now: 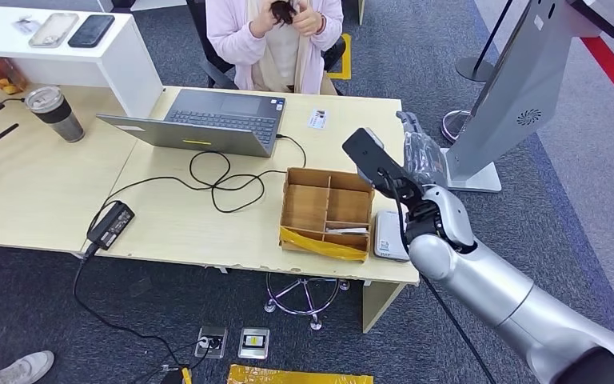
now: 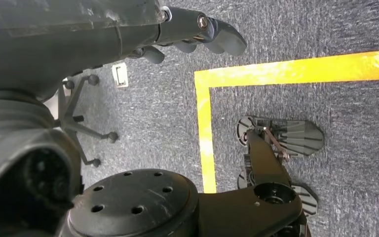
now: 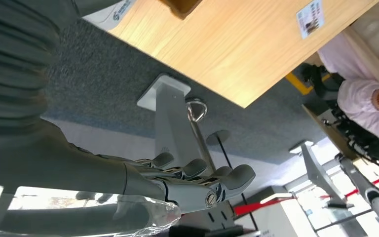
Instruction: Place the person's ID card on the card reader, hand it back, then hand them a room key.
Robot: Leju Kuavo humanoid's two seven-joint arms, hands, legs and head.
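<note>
The ID card (image 1: 317,118) lies flat on the wooden desk (image 1: 176,228), at the far edge in front of a seated person (image 1: 276,36) in a pink top, whose hands are raised at the chest. In the right wrist view the ID card (image 3: 310,18) is well clear of my fingers (image 3: 202,173). The white card reader (image 1: 389,234) sits at the desk's near right, beside a wooden divided box (image 1: 325,210) with a white card (image 1: 346,230) in one compartment. My right hand (image 1: 416,152) hovers open over the desk's right edge, holding nothing. My left hand (image 2: 197,32) hangs over the carpet, holding nothing.
An open laptop (image 1: 208,120) stands left of the ID card, its cable and power adapter (image 1: 110,224) trailing across the desk. A tumbler (image 1: 54,112) stands far left. A grey kiosk stand (image 1: 520,88) rises close to the right of my right hand.
</note>
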